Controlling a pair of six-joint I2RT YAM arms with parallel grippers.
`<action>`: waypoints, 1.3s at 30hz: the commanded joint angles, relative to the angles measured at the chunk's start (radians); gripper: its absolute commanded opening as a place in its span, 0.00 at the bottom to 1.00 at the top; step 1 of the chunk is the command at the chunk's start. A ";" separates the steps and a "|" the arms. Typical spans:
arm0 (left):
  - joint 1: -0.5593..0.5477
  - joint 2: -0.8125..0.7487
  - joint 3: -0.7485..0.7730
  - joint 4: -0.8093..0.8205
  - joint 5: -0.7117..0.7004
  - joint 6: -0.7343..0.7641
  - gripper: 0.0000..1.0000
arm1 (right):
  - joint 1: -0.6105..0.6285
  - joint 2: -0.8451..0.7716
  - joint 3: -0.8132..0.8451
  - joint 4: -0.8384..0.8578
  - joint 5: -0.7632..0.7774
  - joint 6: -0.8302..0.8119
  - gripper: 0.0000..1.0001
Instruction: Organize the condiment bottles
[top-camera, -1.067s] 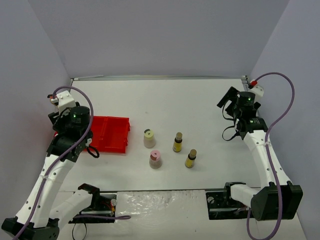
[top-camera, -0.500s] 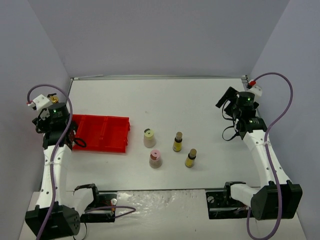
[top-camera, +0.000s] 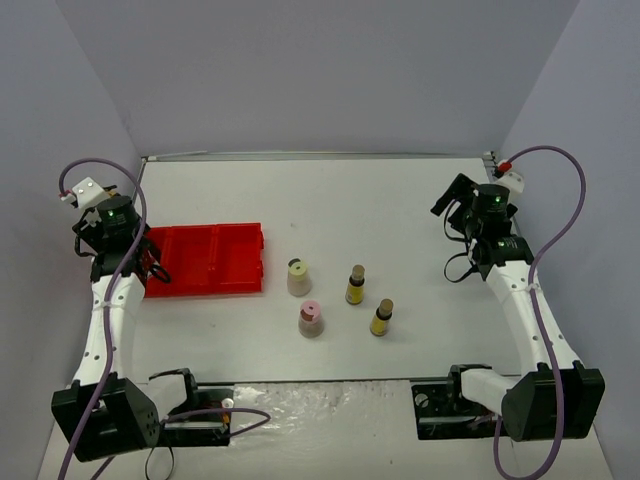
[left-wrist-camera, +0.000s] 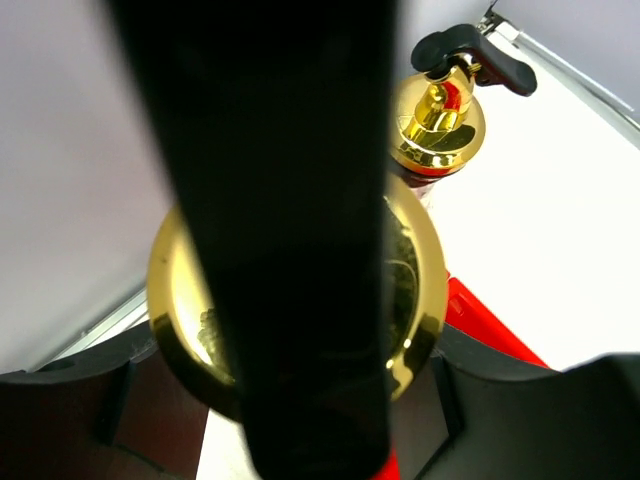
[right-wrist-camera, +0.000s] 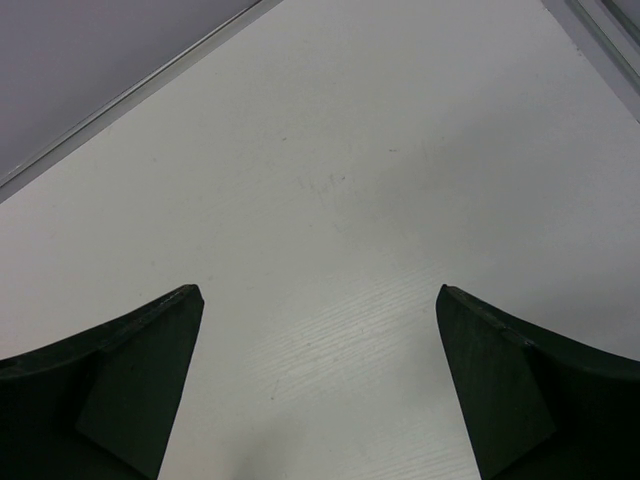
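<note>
My left gripper (top-camera: 148, 266) hangs over the left end of the red tray (top-camera: 215, 260). In the left wrist view its jaws (left-wrist-camera: 285, 400) close round a tall glass bottle's gold collar (left-wrist-camera: 415, 290), and the black spout fills the middle. A second gold-spouted bottle (left-wrist-camera: 437, 130) stands just beyond it. Both tall bottles are hidden under the arm in the top view. Two squat beige bottles, one yellow-capped (top-camera: 298, 277) and one pink-capped (top-camera: 311, 319), stand mid-table. Two tiny yellow bottles (top-camera: 355, 285) (top-camera: 381, 317) stand to their right. My right gripper (top-camera: 455, 200) is open and empty over bare table (right-wrist-camera: 320, 380).
The left wall is close beside my left arm. The red tray's edge (left-wrist-camera: 490, 325) shows under the gripped bottle. A metal rail (top-camera: 320, 156) runs along the table's far edge. The right arm's purple cable (top-camera: 570, 200) loops by the right wall.
My left arm moved a little left and came down at the tray's left end. The red tray then shifted slightly to the right. The right arm and the four small bottles have not moved.
</note>
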 joint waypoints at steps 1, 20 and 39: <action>0.031 -0.004 0.028 0.214 0.030 -0.012 0.00 | 0.010 -0.025 -0.011 0.064 0.007 -0.005 1.00; 0.047 0.022 -0.076 0.304 0.015 0.024 0.00 | 0.010 -0.014 -0.060 0.087 0.003 0.008 1.00; 0.047 0.040 -0.136 0.282 0.021 -0.023 0.15 | 0.010 -0.007 -0.069 0.126 -0.006 0.010 1.00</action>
